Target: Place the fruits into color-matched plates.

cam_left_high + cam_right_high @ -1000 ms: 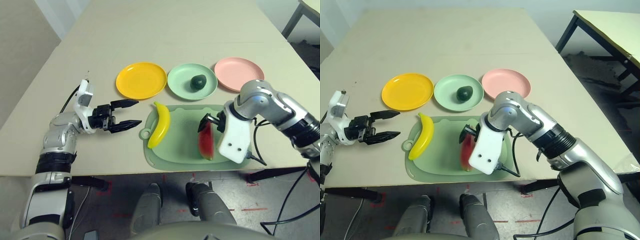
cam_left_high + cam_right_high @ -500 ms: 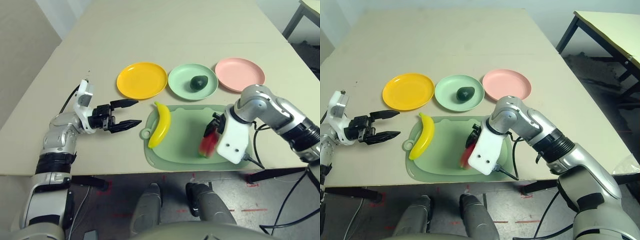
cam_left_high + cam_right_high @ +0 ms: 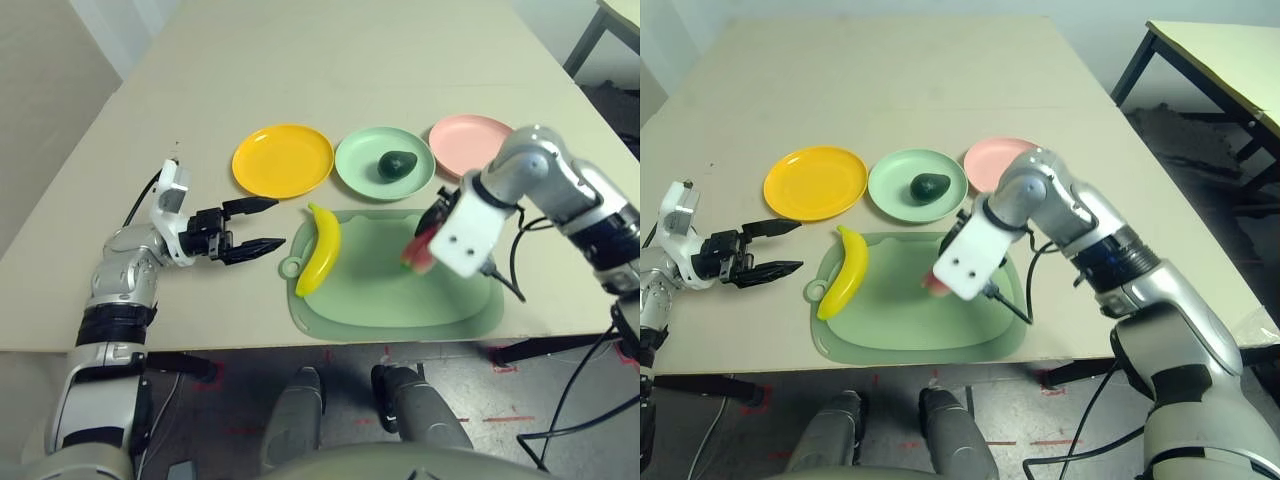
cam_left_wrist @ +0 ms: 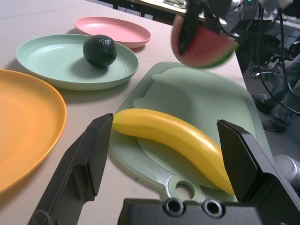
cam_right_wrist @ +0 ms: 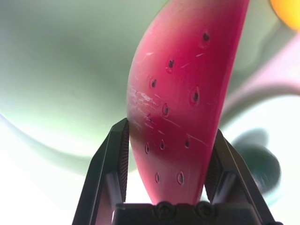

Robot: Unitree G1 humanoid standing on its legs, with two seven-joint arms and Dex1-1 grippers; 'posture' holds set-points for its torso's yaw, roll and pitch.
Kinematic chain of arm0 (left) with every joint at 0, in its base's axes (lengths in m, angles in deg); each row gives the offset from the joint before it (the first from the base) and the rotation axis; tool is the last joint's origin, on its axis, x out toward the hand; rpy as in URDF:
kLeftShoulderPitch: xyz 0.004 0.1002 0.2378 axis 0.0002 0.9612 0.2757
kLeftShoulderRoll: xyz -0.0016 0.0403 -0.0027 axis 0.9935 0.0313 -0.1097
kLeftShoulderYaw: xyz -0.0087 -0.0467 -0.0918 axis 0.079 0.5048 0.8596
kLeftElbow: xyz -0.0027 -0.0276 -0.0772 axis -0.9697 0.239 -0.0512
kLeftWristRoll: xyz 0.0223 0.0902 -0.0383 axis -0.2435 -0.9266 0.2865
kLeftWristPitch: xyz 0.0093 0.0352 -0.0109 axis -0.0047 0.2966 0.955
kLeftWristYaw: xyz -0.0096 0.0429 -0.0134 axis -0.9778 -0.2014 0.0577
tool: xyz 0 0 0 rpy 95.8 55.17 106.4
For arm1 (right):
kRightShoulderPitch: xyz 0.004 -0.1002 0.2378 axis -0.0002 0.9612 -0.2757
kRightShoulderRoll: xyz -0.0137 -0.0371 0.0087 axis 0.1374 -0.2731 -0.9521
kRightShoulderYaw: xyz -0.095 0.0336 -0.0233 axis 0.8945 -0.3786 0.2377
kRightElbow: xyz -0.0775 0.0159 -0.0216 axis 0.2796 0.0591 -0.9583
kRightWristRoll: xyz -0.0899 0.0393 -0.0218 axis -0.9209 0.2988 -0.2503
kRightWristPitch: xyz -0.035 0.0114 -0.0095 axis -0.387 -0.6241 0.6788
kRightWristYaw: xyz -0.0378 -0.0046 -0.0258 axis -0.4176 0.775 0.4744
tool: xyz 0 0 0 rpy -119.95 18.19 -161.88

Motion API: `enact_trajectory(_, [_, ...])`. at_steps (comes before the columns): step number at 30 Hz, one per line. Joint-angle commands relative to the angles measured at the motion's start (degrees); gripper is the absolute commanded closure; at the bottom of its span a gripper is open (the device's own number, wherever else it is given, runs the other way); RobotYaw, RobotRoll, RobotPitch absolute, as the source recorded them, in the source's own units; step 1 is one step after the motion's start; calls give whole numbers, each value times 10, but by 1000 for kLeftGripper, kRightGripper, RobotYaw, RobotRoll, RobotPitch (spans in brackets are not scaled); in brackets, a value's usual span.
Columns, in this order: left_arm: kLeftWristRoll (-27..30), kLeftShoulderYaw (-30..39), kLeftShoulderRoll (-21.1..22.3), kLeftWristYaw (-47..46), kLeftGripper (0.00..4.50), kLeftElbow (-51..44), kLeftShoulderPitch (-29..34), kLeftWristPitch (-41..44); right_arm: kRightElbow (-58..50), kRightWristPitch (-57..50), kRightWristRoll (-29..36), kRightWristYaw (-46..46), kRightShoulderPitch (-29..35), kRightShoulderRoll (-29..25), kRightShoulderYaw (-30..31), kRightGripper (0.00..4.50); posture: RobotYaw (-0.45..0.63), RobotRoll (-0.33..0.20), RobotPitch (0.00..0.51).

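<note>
Red watermelon wedge (image 4: 202,42) is clenched between the fingers of the right tool (image 5: 168,187) and hangs above the green cutting board (image 3: 390,290), clear of its surface. To do this step well, the arm should carry the wedge over the board's far edge to the pink plate (image 3: 468,136), hold it level, lower it near the plate's middle, and release only once it rests there. The left tool (image 3: 256,227) waits released above the tabletop (image 3: 330,60), just beside the banana (image 3: 320,248). The avocado (image 3: 397,164) sits in the mint green plate (image 3: 360,165); the yellow-orange plate (image 3: 282,159) and pink plate hold nothing.
</note>
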State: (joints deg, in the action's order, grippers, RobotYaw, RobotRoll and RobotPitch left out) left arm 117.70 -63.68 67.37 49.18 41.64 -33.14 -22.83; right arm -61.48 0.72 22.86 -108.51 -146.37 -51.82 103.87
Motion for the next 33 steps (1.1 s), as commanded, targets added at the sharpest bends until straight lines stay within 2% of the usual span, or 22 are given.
enact_trajectory(1, [-22, 4, -6, -23, 0, 19, -11, -39, 131, 42, -71, 59, -59, 13, 3, 2336, -17, 0, 182])
enact_trajectory(6, [-44, 13, -9, -85, 0, 57, -39, -77, 352, 62, -202, 226, -154, 45, 38, 2336, -13, 0, 185])
enact_trajectory(11, [-64, 11, -4, -121, 0, 80, -53, -91, 479, 36, -290, 373, -189, 71, 75, 2336, -14, 0, 192])
enact_trajectory(20, [-65, 12, 5, -117, 0, 75, -50, -91, 545, -16, -362, 489, -170, 82, 107, 2336, -1, 0, 211])
enact_trajectory(27, [-68, 7, 11, -103, 0, 66, -41, -93, 555, -53, -380, 534, -151, 86, 106, 2336, -4, 0, 214])
enact_trajectory(28, [-69, 6, 12, -101, 0, 66, -40, -95, 556, -54, -380, 539, -149, 86, 104, 1562, -3, 0, 214])
enact_trajectory(31, [-71, 3, 11, -94, 0, 64, -40, -98, 556, -57, -379, 546, -146, 88, 99, 602, -2, 0, 212])
enact_trajectory(32, [-72, 2, 10, -94, 0, 65, -41, -99, 556, -55, -377, 544, -147, 87, 98, 129, -2, 0, 212])
enact_trajectory(33, [-72, 2, 9, -94, 0, 65, -41, -99, 556, -53, -376, 543, -147, 87, 97, 27, -5, 0, 209])
